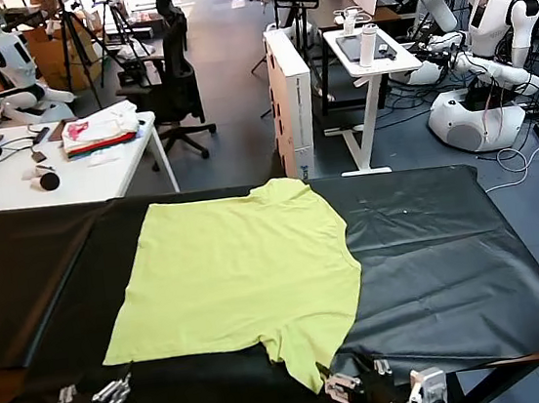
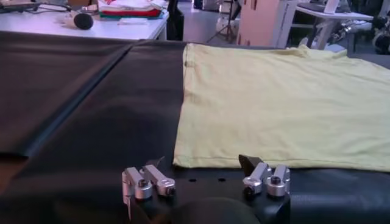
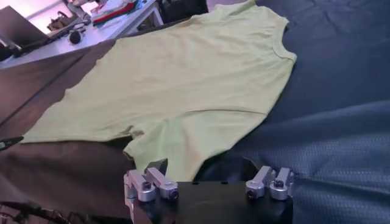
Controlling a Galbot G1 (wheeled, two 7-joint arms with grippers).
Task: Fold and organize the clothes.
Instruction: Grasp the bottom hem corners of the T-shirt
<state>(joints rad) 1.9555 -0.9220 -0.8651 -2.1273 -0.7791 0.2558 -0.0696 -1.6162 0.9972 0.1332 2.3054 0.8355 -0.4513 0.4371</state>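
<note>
The clothes are one lime yellow-green T-shirt (image 1: pixel 234 275), spread flat on the black-covered table (image 1: pixel 444 259). Its straight hem faces left and one short sleeve (image 1: pixel 308 354) points at the near edge. My left gripper (image 1: pixel 94 390) hovers open at the near left, just short of the hem corner (image 2: pixel 183 159). The left wrist view shows nothing between its fingers (image 2: pixel 204 163). My right gripper (image 1: pixel 358 377) stands open and empty at the near edge beside the sleeve. In the right wrist view (image 3: pixel 204 164) the sleeve (image 3: pixel 183 146) lies just ahead of its jaws.
Behind the table stands a white desk (image 1: pixel 11 179) with a white, red and pink cloth pile (image 1: pixel 99 131). Farther back are an office chair (image 1: pixel 173 76), a white cabinet (image 1: pixel 292 100), a small side table (image 1: pixel 369 52) and other robots (image 1: pixel 488 57). Bare black cover lies right of the shirt.
</note>
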